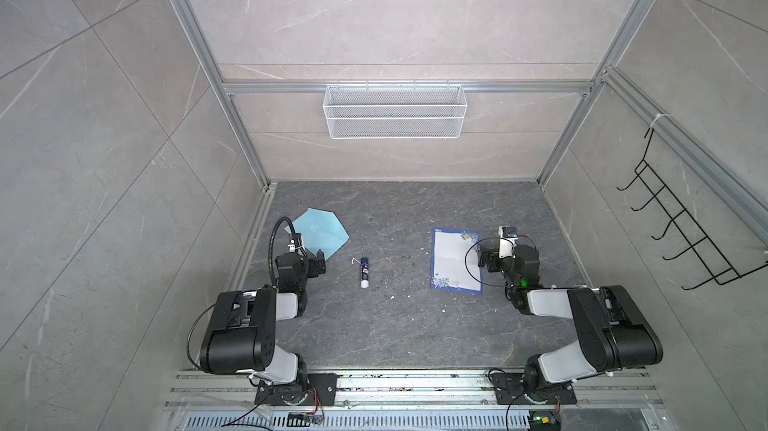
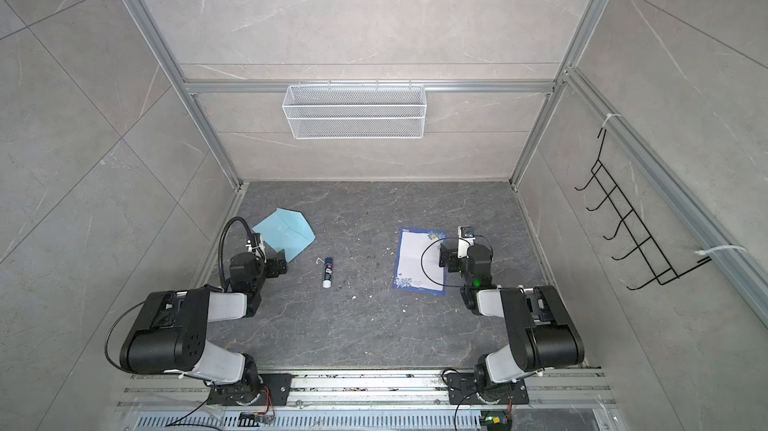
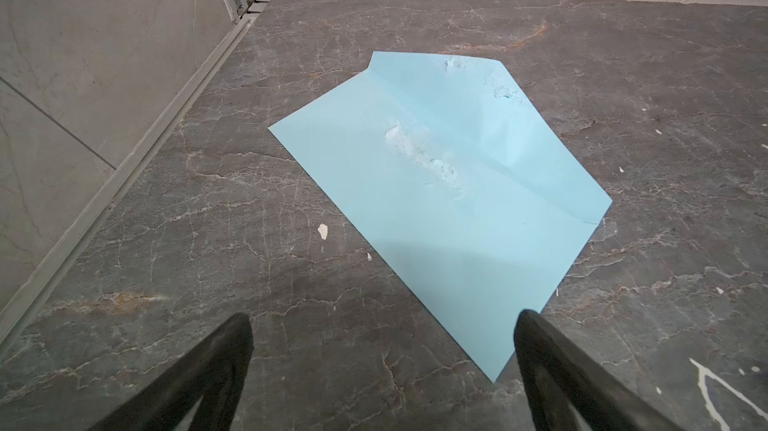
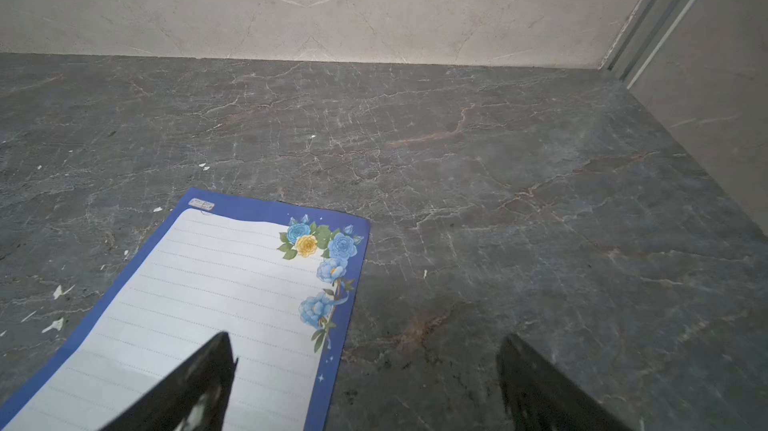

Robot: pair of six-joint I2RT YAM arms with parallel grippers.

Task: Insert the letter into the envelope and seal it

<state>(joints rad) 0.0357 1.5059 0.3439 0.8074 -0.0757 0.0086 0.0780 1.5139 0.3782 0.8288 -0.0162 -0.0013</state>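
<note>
Light blue paper first: the envelope [image 3: 436, 200] lies flat on the dark marbled worktop [image 1: 395, 325], directly ahead of the left claw [image 3: 382, 316], with its flap unfolded on the side away from the claw. We note white scuffed patches on its face and along the flap edge. The left claw is released, fingers spread wide. The envelope's nearest corner sits just beside one finger [image 3: 540, 345]; whether that finger touches the paper we cannot tell.

The letter [image 4: 216, 283] lies flat, lined face up, under and ahead of the right claw [image 4: 365, 339]. It has a dark blue border all round, with blue and yellow flowers running down the long edge from the far corner. The right claw is likewise released. It straddles that flowered edge: one finger [image 4: 199, 375] is over the lined field, its partner over bare worktop.

In both top views we see letter and envelope well apart, each in front of its own claw. A glue stick [image 1: 364, 271] lies on its side between the two claws, nearer the left one, touching neither sheet. White flecks [image 1: 409, 296] are scattered on the worktop around it.
</note>
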